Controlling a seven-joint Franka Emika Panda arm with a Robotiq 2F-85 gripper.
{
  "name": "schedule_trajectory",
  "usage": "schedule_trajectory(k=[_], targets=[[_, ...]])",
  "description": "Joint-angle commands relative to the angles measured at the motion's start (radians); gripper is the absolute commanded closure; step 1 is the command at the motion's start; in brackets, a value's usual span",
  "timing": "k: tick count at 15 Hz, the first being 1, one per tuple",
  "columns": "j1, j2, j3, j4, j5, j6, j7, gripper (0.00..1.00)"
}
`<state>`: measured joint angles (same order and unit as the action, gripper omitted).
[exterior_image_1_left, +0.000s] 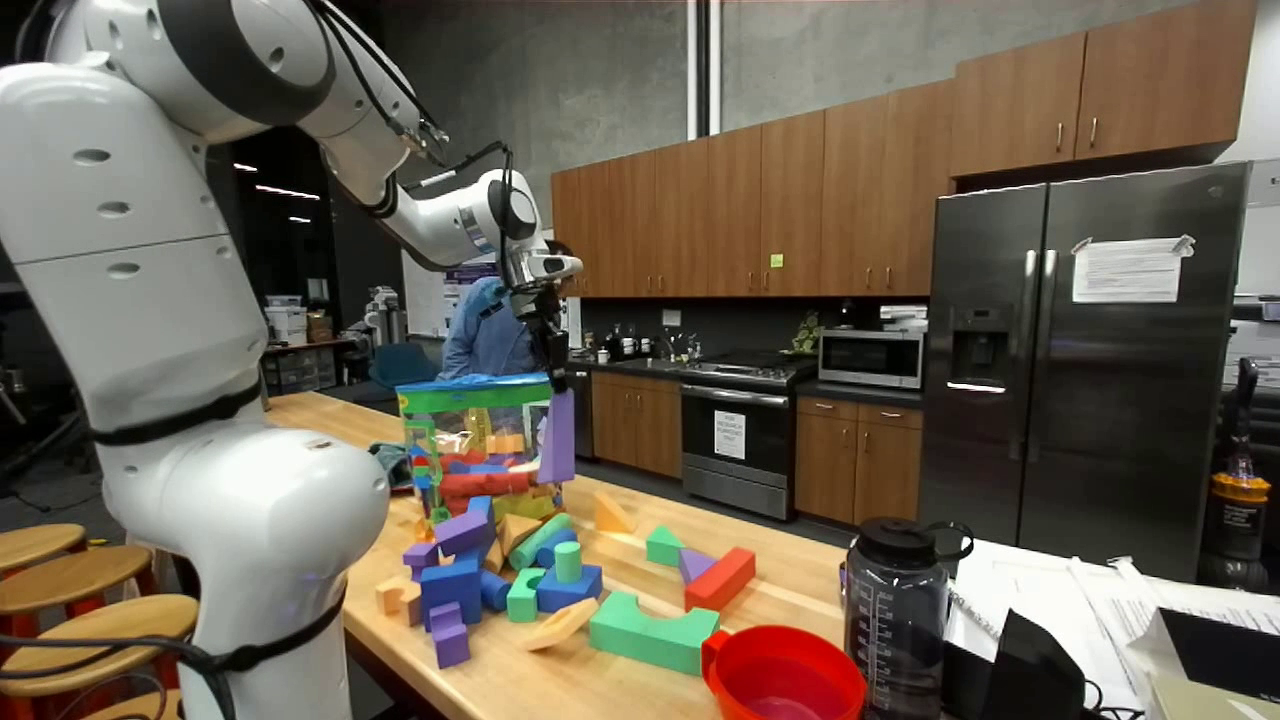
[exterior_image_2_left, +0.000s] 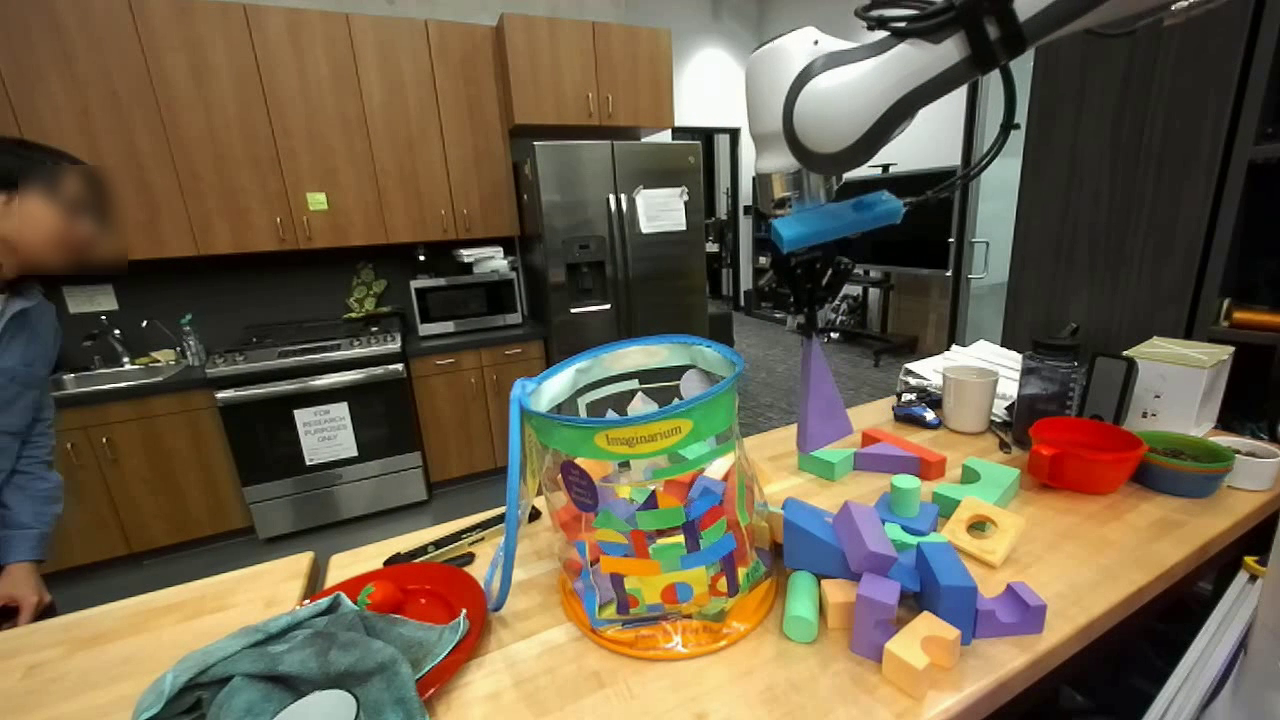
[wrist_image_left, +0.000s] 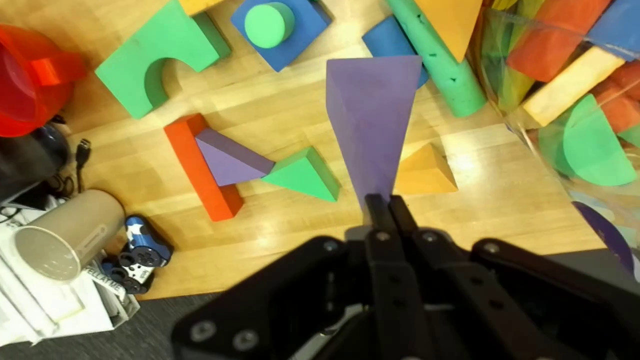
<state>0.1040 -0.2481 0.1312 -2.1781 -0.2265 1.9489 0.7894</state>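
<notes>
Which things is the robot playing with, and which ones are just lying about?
Playing with, it seems:
gripper, shut on the narrow tip of a purple wedge
probably also the loose blocks and the clear bag of blocks

Just lying about, I think:
red cup
water bottle
beige mug
grey-green cloth, partly over a red plate

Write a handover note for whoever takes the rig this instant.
Fingers: shut on the narrow tip of the purple wedge.
Where things are: the purple wedge hangs wide end down over the table, outside the bag. Other blocks: some inside the bag, others loose on the table, from beside the bag to near the red cup.
Done: purple wedge gripped and off the table.
Left: it is not yet set down or released. With only the tip held, it may swing or slip, so I would move gently.
</notes>
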Motion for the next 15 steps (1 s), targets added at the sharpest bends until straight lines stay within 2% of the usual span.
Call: schedule_trajectory(k=[1,6,15], targets=[[-0.013,-0.045,0.005,-0.086,0.022,0.124,-0.055,0.99],[-0.024,-0.08,-0.001,-0.184,0.022,0.247,-0.09,0.99],[-0.086,-0.139,-0.009,-0.287,0.022,0.358,-0.15,0.99]])
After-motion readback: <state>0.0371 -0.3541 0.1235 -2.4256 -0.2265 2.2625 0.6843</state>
